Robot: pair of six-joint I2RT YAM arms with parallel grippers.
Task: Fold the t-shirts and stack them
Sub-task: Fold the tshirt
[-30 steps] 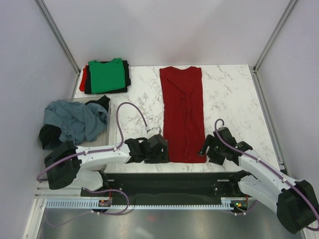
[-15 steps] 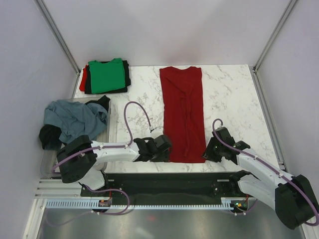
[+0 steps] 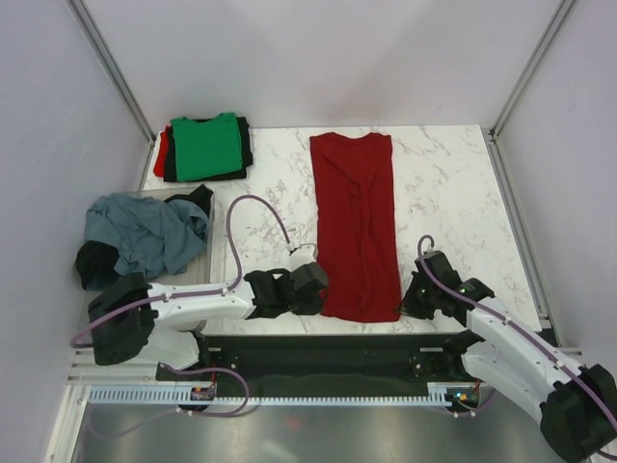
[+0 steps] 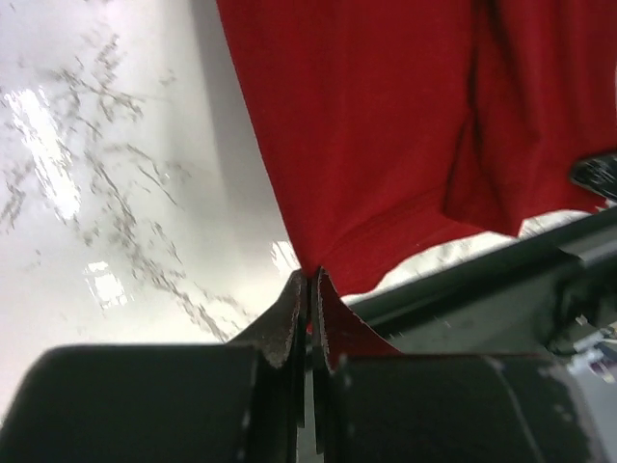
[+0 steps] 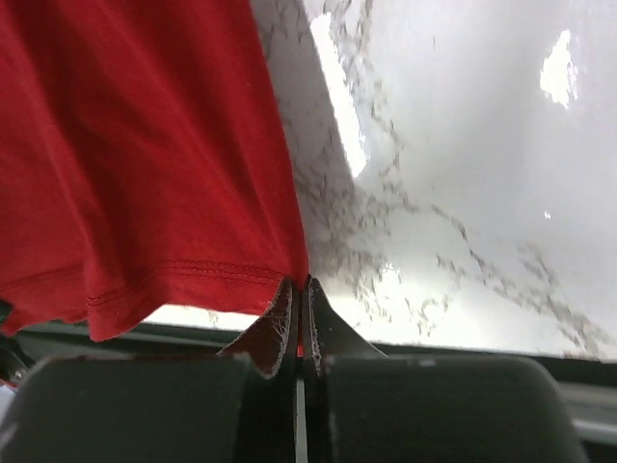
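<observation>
A dark red t-shirt [image 3: 357, 222] lies as a long folded strip down the middle of the marble table. My left gripper [image 3: 316, 285] is shut on its near left hem corner [image 4: 310, 272]. My right gripper [image 3: 409, 297] is shut on the near right hem corner [image 5: 301, 280]. The hem between them hangs slightly lifted off the table near the front edge. A folded stack with a bright green t-shirt [image 3: 205, 146] on top of black and red ones sits at the back left. A crumpled grey-blue t-shirt [image 3: 145, 234] and a black one [image 3: 94, 262] lie in the tub.
The clear plastic tub [image 3: 214, 253] stands at the left edge beside my left arm. The black base rail [image 3: 328, 352] runs along the near table edge. White walls and metal posts close in the back and sides.
Both grippers went from open to shut on the red t-shirt's near hem corners. The hem has pulled a little toward the near edge and lifted.
</observation>
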